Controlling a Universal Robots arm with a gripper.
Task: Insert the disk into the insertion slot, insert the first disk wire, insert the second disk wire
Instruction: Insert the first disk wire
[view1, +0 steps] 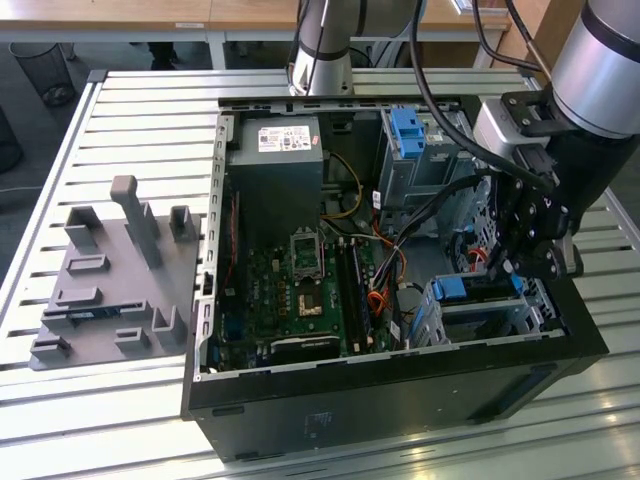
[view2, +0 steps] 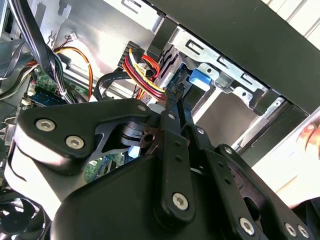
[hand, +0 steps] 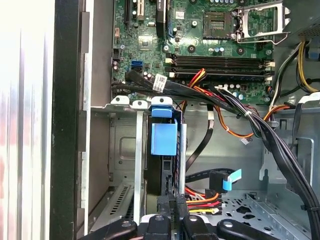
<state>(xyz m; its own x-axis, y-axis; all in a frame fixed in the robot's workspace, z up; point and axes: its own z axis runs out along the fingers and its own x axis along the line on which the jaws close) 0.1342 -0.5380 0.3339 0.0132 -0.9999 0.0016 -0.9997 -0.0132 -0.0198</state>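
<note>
The disk (view1: 470, 289), in its bright blue carrier, sits inside the insertion slot (view1: 425, 325), a silver metal cage at the near right corner of the open computer case. In the first wrist view the disk (hand: 164, 137) stands edge-on in the cage (hand: 122, 150). My gripper (view1: 505, 268) hangs just over the disk's inner end. Its fingers (hand: 166, 207) are close together on the plug end of a disk wire (hand: 202, 195) with red, yellow and black strands. In the second wrist view the same wire (view2: 145, 70) runs to the gripper (view2: 167, 100).
A second wire with a light blue flat plug (hand: 227, 180) lies loose beside the cage. A thick black cable bundle (hand: 260, 130) crosses above. A taller grey bay with a blue tab (view1: 405, 130), the power supply (view1: 275, 170) and the motherboard (view1: 300, 285) crowd the case. A grey fixture block (view1: 110, 270) lies outside.
</note>
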